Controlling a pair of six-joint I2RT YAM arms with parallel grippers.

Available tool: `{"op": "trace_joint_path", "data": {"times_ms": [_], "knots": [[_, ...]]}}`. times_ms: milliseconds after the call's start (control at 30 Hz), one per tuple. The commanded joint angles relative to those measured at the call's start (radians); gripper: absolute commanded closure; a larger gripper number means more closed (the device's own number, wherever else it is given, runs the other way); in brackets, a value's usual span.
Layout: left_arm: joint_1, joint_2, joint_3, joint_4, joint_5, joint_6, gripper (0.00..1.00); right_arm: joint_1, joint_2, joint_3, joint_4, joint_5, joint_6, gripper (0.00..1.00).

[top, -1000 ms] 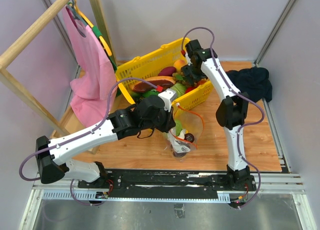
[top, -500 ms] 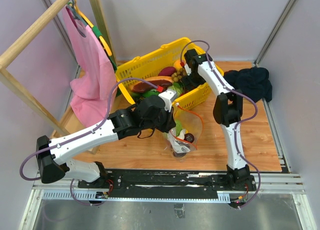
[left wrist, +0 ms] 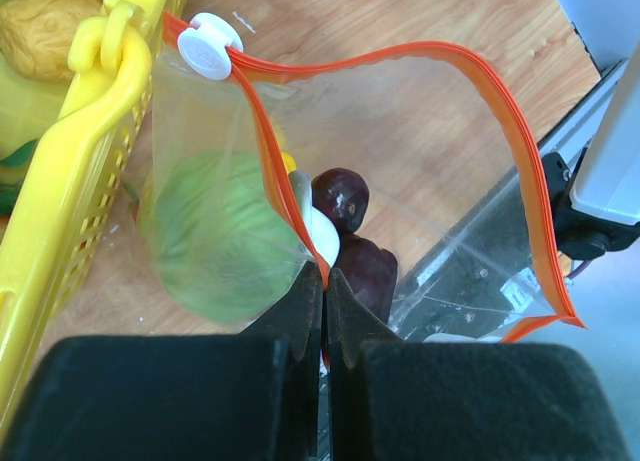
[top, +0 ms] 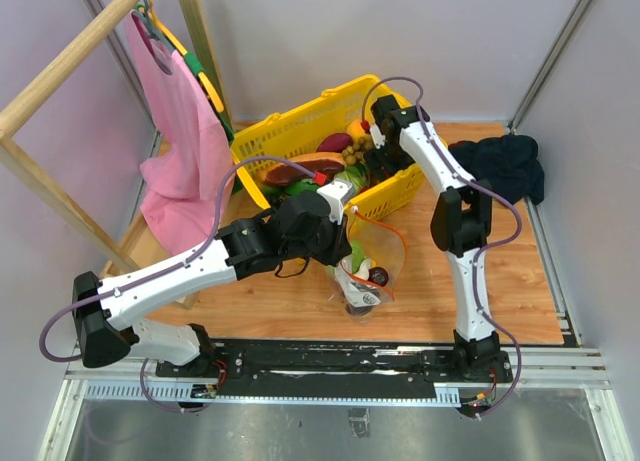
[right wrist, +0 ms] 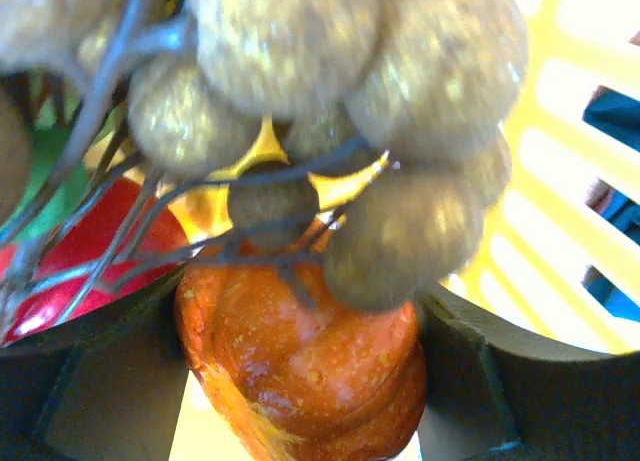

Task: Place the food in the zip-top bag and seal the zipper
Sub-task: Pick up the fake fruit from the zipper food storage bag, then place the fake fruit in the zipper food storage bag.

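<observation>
- The zip-top bag [left wrist: 420,181] hangs open from my left gripper [left wrist: 322,281]. Its mouth gapes just ahead of the fingertips and its body rests on the table below them.
- The left jaws are pinched tight on the zipper [left wrist: 400,56] at the near lip. The strip loops out and away from them, with the white slider [left wrist: 210,46] at the far left end.
- Dark purple pieces [left wrist: 340,199] already lie in the bag, directly past the left fingertips. A round green cabbage [left wrist: 215,236] shows through the plastic to their left; I cannot tell if it is inside.
- My right gripper [right wrist: 300,381] is down in the yellow basket [top: 290,121]. Its jaws stand wide, one on each side of an orange piece [right wrist: 290,321].
- They look to be touching it, but I cannot tell whether the grip is made.
- A bunch of brown balls [right wrist: 300,41] lies just ahead of the jaws and a red piece [right wrist: 70,251] sits off to their left.
- I judge the step to be picking the next piece of food, with the bag part filled and sealing not yet begun.
- The next move calls for a firm close on the orange piece alone, clear of the bunch's stems. Then comes a lift and a carry over to the mouth held by the left jaws.
- Against a second ago, the right wrist has shifted left and deeper into the basket. The left arm and the bag have not moved.
</observation>
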Motion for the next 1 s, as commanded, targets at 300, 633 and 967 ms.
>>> {"op": "trace_joint_path", "data": {"times_ms": [300, 633, 967], "knots": [[0.007, 0.005, -0.010, 0.017, -0.004, -0.010, 1.00, 0.004, -0.265, -0.059, 0.053, -0.026, 0.020, 0.47], [0.007, -0.007, -0.022, 0.034, -0.010, -0.013, 1.00, 0.062, -0.409, -0.078, 0.094, -0.027, 0.045, 0.48], [0.006, -0.014, -0.023, 0.051, -0.015, -0.013, 1.00, 0.163, -0.730, -0.314, 0.227, -0.009, 0.120, 0.49]]}}
